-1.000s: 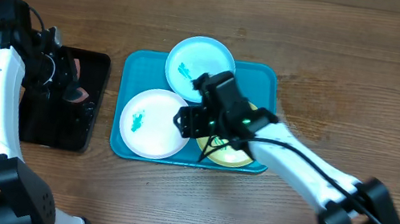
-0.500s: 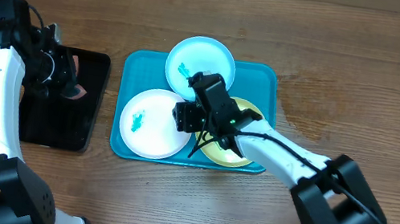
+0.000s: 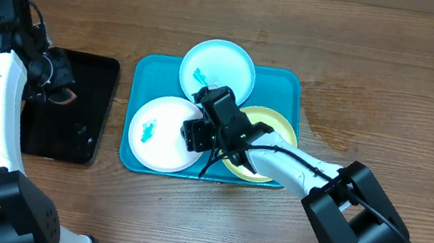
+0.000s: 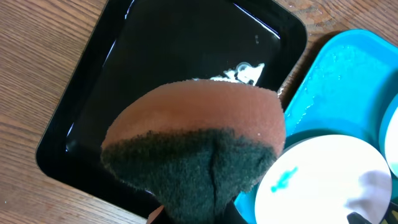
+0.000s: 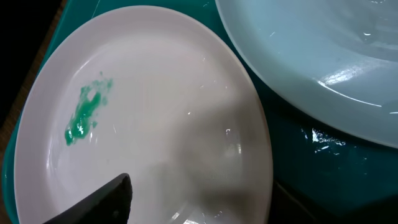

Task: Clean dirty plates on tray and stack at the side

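The turquoise tray [image 3: 150, 71] holds three plates. The white plate [image 3: 157, 138] at front left has a green smear [image 5: 87, 115]. The pale blue plate [image 3: 224, 68] at the back has a smear too. The yellow-green plate [image 3: 272, 135] is at the right. My right gripper [image 3: 196, 133] is low over the white plate's right edge. In the right wrist view one finger [image 5: 106, 202] hangs above the white plate [image 5: 143, 124], open; the other finger is hidden. My left gripper [image 3: 61, 91] is shut on a brown and dark green sponge [image 4: 199, 143] above the black tray [image 4: 155, 56].
The narrow black tray [image 3: 83, 130] lies left of the turquoise tray on the wooden table [image 3: 385, 70]. In the right wrist view the pale blue plate [image 5: 336, 43] lies beside the back right of the white one. My right arm reaches across the yellow-green plate.
My right gripper has moved down over the white plate's right edge. My left gripper has shifted slightly left with the sponge.
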You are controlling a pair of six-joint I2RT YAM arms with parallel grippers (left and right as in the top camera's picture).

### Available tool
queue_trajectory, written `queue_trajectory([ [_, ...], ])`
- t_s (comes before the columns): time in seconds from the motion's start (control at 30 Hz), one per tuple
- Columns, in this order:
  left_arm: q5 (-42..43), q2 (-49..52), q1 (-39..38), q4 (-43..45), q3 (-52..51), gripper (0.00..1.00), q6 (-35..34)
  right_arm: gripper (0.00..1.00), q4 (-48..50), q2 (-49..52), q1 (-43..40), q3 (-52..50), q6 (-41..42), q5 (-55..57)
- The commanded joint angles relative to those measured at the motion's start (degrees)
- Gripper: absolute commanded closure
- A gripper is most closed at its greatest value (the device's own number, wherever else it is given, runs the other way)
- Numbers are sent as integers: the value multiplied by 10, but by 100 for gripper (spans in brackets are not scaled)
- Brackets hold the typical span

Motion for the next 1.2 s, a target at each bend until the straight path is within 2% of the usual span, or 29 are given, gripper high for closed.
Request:
queue_trajectory([
  [0.0,-10,-13,2,-1,9,96,-13,34,5,4,3,3,-10,9],
  [0.1,-10,-13,2,-3,9,96,-13,45,3,7,3,3,-10,12],
  [0.33,-11,-7,2,8,5,96,-12,59,1,9,3,3,-8,12],
  [0.53,-7,16,2,11,4,96,-12,54,-7,12,3,3,4,12],
  [0.7,36,10,2,15,5,96,-7,53,-5,22,3,3,23,12],
  [0.9,96,3,2,-14,6,96,33,74,-3,22,2,5,23,12],
  [1.03,183,3,1,-33,5,96,86,77,-3,22,1,6,25,12],
  [1.17,257,3,-12,-49,5,96,144,88,-4,22,1,12,25,12],
])
